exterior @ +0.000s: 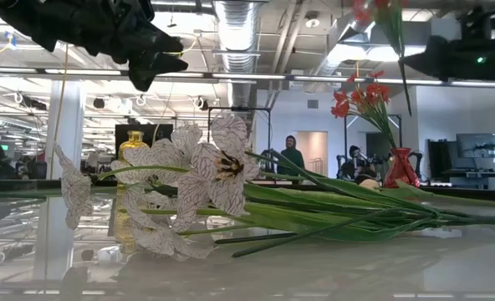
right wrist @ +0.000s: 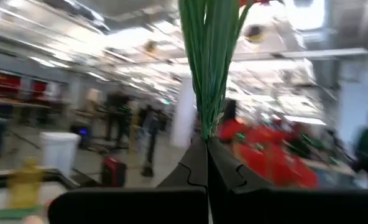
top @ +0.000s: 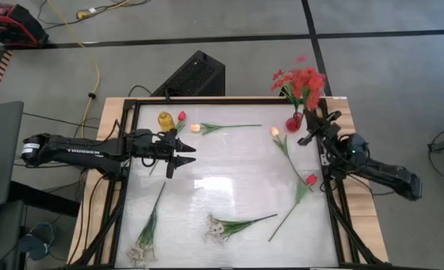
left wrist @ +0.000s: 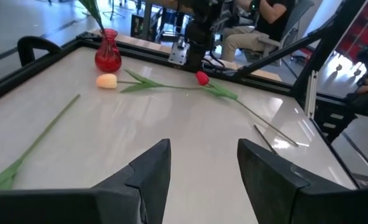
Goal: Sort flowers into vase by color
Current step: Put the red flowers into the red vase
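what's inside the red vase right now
Red blossoms inside the red glass vase. The right hand holds another red blossom cluster by its stems above it.

Red blossom cluster (top: 303, 79): upright over red vase (top: 294, 121), stems pinched in right hand (top: 313, 126).
Tulips (top: 310, 179): red and cream, flat on desk.
White sprays (top: 216, 227): lying at near edge.

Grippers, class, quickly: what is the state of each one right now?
Left gripper: jaws open, empty.
Right gripper: jaws closed on the red blossom stems, above the red vase.
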You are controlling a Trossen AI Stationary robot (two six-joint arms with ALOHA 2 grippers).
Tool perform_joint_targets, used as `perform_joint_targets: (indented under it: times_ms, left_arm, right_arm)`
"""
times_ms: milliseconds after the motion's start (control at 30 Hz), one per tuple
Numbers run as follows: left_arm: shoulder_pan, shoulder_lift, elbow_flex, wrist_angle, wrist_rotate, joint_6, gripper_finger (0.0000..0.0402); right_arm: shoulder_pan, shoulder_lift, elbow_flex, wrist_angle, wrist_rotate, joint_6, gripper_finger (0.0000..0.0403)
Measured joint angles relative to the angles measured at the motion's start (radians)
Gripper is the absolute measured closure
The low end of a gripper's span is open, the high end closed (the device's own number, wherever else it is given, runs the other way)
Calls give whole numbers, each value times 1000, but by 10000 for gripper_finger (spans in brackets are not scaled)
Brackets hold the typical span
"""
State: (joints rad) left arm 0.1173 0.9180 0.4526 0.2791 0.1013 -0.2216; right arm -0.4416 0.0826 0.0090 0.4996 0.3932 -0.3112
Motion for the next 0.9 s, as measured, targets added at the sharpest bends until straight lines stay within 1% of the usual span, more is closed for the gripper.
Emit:
perform_joint_targets:
  times_ms: [33,233,467,700,767,833,900]
  left_arm:
    - [0,0,0,5,1,-3,229]
    - [0,0,0,7,3,-4,229]
    - [0,0,0,8,-2,-3,229]
    - [0,0,0,8,-3,1,229]
    - [0,0,0,8,-3,-2,229]
    - [0,0,0,8,-3,-11,229]
    - [0,0,0,23,4,-15,229]
  right_arm:
    - [-32,9,0,-5,-10,17,386]
    - [-200,56,0,3,-148,84,386]
    - [-353,126,-1,21,-244,148,386]
    - [-460,223,-2,154,-369,260,386]
    - [-473,243,-2,230,-442,313,386]
    - [-472,250,0,318,-553,377,386]
    - [-458,250,18,368,-651,467,386]
